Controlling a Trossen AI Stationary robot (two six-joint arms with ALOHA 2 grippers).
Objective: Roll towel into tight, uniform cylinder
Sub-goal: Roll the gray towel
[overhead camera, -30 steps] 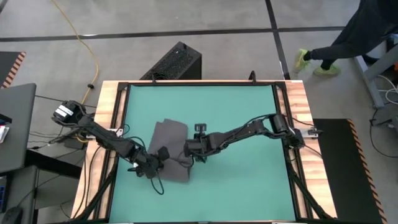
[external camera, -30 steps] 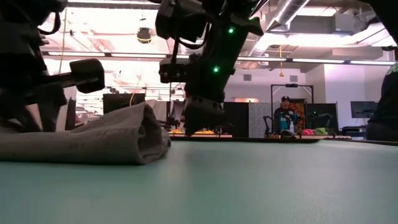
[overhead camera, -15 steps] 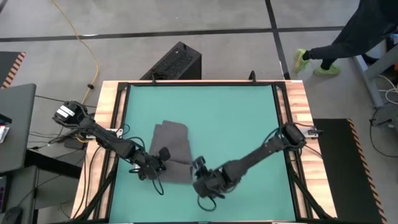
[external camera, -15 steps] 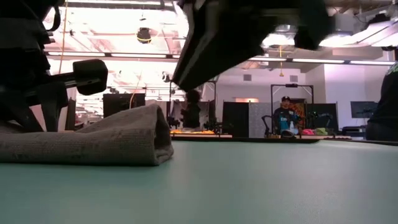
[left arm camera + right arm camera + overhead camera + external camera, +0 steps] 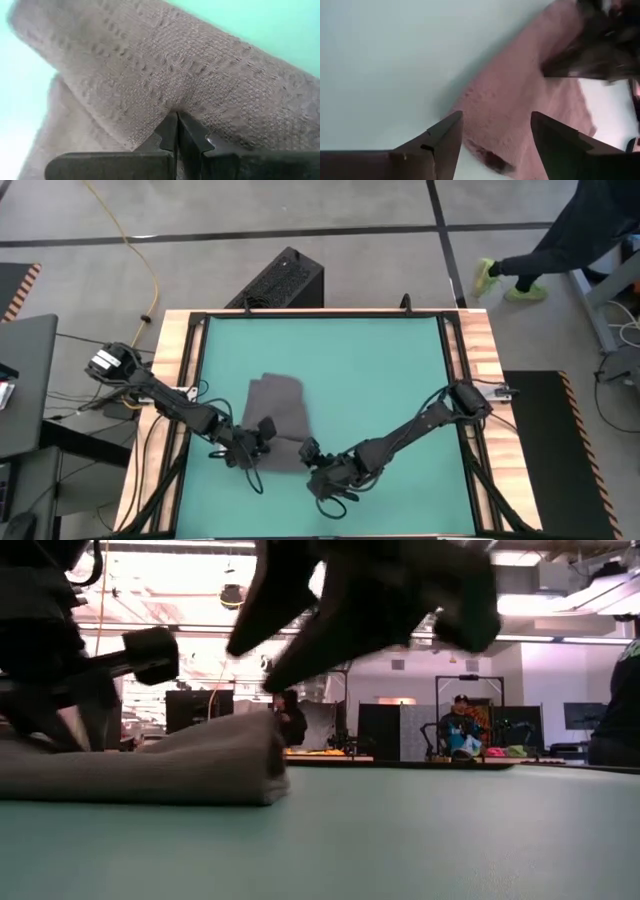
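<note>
Two grippers at the near edge of the towel [image 5: 276, 425], which lies left of centre on the teal mat [image 5: 380, 370]. Left gripper [image 5: 252, 448] pinched shut on a fold. Right gripper [image 5: 311, 463] spread wide, holding nothing, just beside the corner. Best to seize that edge level with the left, so the roll starts even.

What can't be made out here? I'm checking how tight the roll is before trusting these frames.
- Roll tightness: high view, the towel has its near edge under both grippers.
- Towel's full outline: left wrist view, cut off by the picture's edges; the shut left gripper fills the foreground.
- White tag: not visible in any view.
- Right gripper, open: low view shows only a dark blur.
</note>
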